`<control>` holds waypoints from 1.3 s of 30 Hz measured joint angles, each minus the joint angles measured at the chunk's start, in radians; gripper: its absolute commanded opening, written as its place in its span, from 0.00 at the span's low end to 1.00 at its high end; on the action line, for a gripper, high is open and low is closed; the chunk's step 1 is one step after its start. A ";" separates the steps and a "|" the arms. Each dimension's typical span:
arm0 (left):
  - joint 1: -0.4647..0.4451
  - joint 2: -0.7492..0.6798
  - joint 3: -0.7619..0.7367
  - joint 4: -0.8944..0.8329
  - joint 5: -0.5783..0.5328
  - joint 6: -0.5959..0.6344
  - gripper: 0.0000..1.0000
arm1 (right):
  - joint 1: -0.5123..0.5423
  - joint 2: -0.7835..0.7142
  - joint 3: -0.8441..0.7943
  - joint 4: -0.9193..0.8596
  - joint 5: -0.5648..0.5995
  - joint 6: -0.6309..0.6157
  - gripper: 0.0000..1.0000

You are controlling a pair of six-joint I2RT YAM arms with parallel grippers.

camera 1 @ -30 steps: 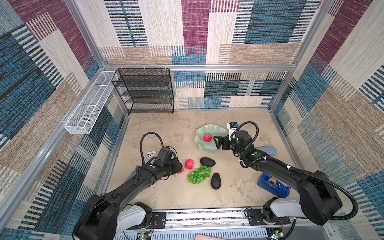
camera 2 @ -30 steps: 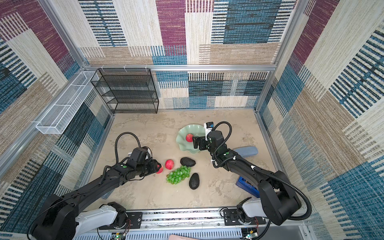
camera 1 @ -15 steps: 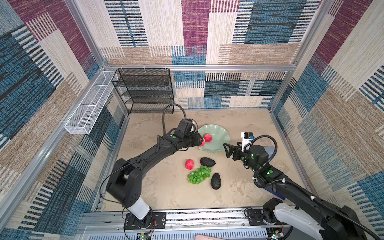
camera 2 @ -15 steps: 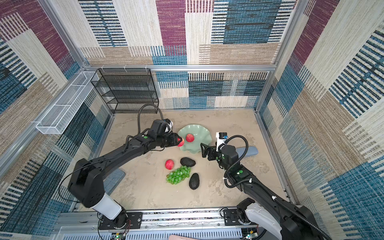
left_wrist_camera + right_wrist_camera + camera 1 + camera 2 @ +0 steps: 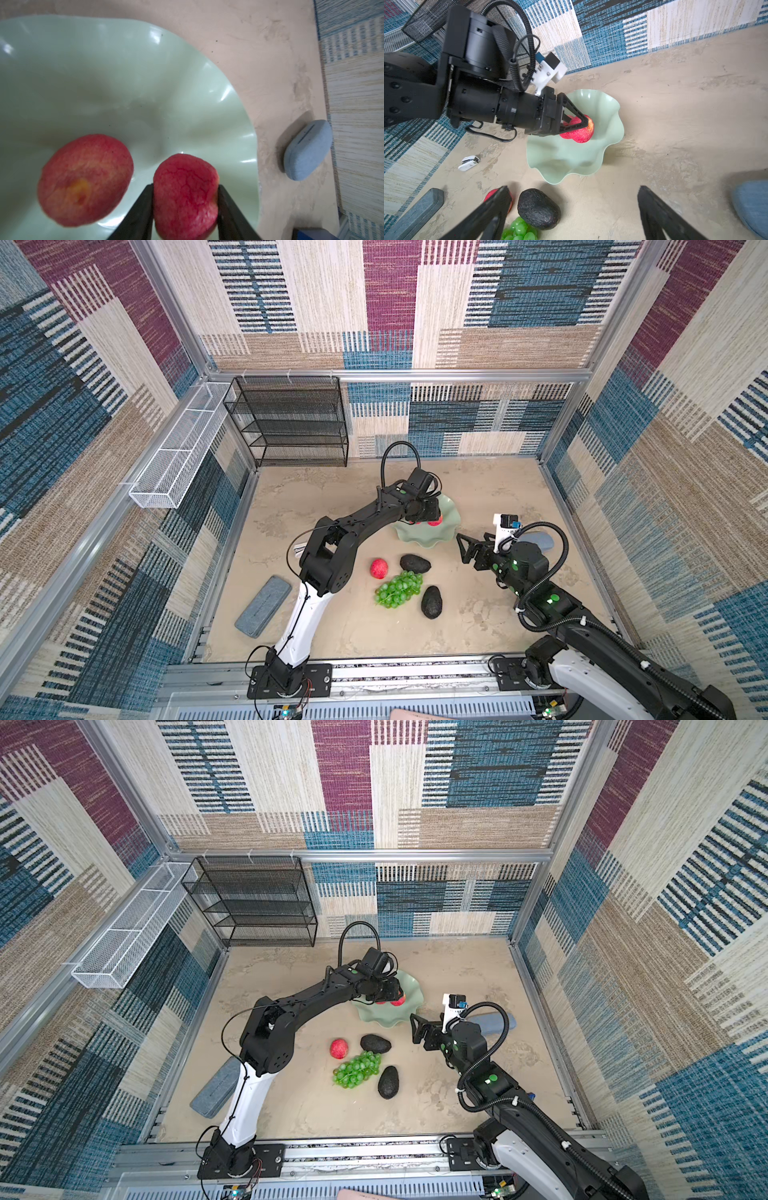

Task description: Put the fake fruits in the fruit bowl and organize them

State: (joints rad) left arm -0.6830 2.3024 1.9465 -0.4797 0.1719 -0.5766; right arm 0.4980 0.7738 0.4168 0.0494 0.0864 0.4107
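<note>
Bowl (image 5: 566, 158): glossy mint, scalloped rim

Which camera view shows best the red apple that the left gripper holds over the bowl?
The left wrist view: the held apple fills the foreground, clamped by the left gripper over the fruit bowl. The right wrist view shows it partly behind a finger; both top views show only small red slivers.
</note>
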 measured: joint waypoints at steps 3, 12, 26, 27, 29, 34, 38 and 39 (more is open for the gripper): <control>0.000 0.048 0.056 -0.041 -0.011 0.000 0.57 | 0.000 0.011 0.011 -0.018 0.001 -0.002 0.96; -0.002 0.002 0.082 -0.085 -0.006 -0.012 0.63 | 0.006 0.088 0.097 -0.140 -0.013 0.004 0.90; 0.053 -0.785 -0.716 0.322 -0.224 -0.039 0.76 | 0.373 0.236 0.044 -0.275 -0.076 0.200 0.88; 0.053 -0.843 -0.780 0.352 -0.256 -0.033 0.76 | 0.379 0.248 0.041 -0.271 -0.076 0.215 0.88; 0.058 -0.952 -0.905 0.377 -0.325 -0.030 0.76 | 0.386 0.287 0.039 -0.260 -0.076 0.234 0.86; 0.060 -1.203 -1.177 0.359 -0.464 -0.062 0.79 | 0.406 0.386 0.039 -0.215 -0.087 0.268 0.78; 0.063 -1.382 -1.351 0.287 -0.544 -0.127 0.82 | 0.420 0.437 0.038 -0.181 -0.102 0.282 0.63; 0.064 -1.415 -1.374 0.273 -0.559 -0.135 0.83 | 0.422 0.441 0.036 -0.173 -0.102 0.285 0.60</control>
State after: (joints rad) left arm -0.6186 0.8879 0.5720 -0.2070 -0.3870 -0.7120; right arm 0.9195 1.2148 0.4526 -0.1238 -0.0158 0.6956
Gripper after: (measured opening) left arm 0.816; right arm 0.672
